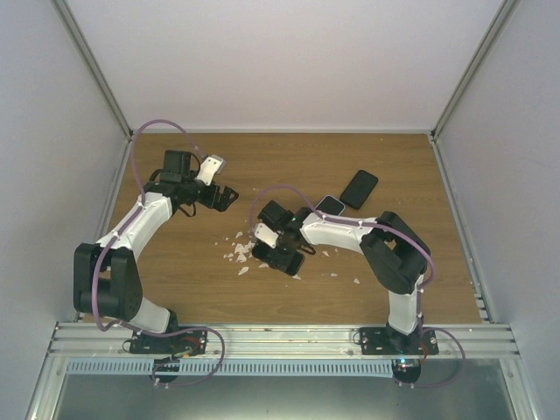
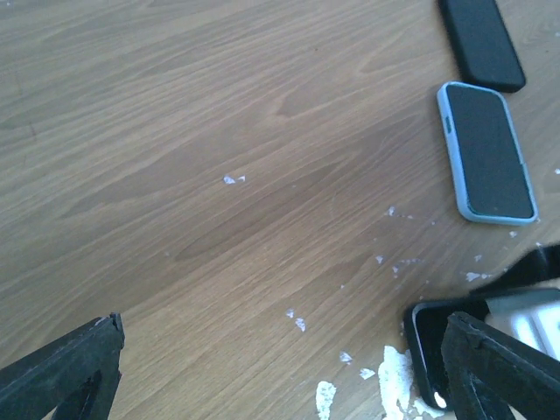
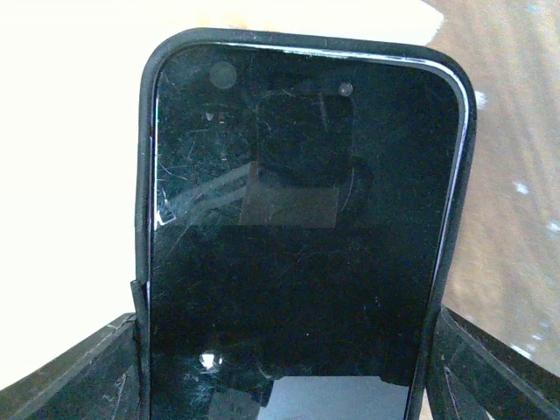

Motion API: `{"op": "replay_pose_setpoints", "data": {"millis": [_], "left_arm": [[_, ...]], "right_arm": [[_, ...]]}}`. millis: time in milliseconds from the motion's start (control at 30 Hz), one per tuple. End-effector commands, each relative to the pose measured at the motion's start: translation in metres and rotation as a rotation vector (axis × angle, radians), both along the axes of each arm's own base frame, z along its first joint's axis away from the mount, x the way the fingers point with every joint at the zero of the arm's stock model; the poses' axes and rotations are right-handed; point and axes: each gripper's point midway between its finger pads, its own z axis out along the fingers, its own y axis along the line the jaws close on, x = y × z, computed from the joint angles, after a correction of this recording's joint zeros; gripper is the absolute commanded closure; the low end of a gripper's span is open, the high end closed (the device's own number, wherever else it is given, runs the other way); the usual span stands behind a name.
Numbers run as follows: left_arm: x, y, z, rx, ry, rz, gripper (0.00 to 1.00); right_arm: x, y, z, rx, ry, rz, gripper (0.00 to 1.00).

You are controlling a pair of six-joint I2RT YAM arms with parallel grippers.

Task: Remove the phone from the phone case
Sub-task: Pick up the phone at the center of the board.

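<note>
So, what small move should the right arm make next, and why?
Probably close the right fingers fully on the phone case. They flank its two long edges, with the phone inside, but I cannot tell whether they press yet. A firm hold seems needed before the open left fingers, apart over the table, can help.

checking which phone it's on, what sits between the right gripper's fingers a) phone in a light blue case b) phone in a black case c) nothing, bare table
b: in the right wrist view the right gripper has a finger on each side of a phone in a black case.
</note>
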Motion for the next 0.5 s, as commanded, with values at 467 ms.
{"op": "replay_pose_setpoints", "data": {"millis": [467], "left_arm": [[-0.025, -0.047, 0.112, -0.387, -0.138, -0.197, 0.10]], "right_arm": [[0.117, 0.004, 0.230, 0.456, -0.468, -0.125, 0.29]]}}
